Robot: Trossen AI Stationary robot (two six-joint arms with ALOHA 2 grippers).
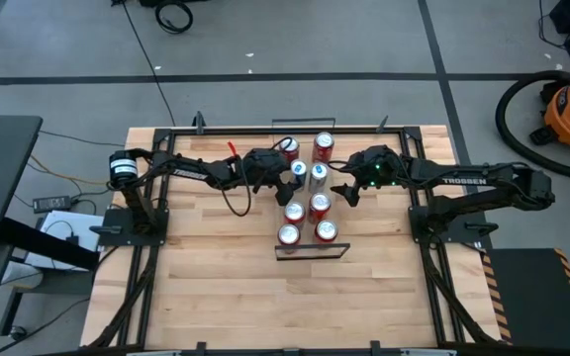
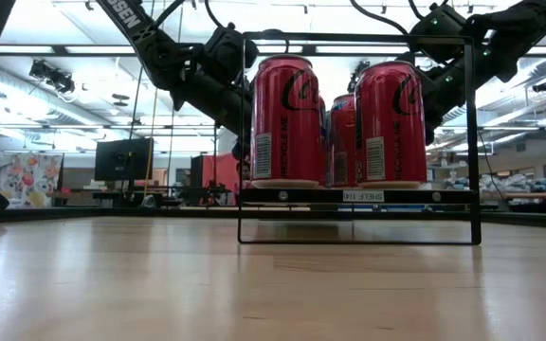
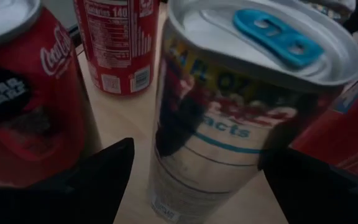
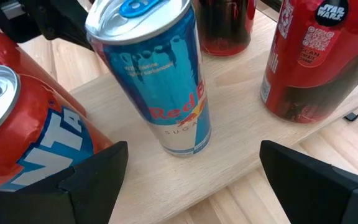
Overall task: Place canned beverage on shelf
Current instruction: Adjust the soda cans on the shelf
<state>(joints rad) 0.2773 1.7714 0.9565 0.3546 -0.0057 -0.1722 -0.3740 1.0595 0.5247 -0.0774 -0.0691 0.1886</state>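
The shelf (image 4: 241, 168) is a narrow light-wood board with black wire rails (image 1: 312, 254), and several cans stand upright on it. My left gripper (image 1: 277, 178) is open. Its fingers (image 3: 104, 177) stand on either side of a slim silver can with a blue tab (image 3: 229, 124), which stands on its base. I cannot tell whether they touch it. My right gripper (image 1: 342, 188) is open too, facing a slim blue and silver Red Bull can (image 4: 166, 87) from a short way off. In the low view, three red cans (image 2: 285, 118) stand on the raised shelf board (image 2: 358, 196).
Red cola cans (image 3: 23, 93) and an orange Fanta can (image 4: 23, 130) crowd close around both slim cans on the board. The plank tabletop (image 1: 226, 287) lies bare toward the near edge. A black frame (image 1: 166, 133) runs round the table.
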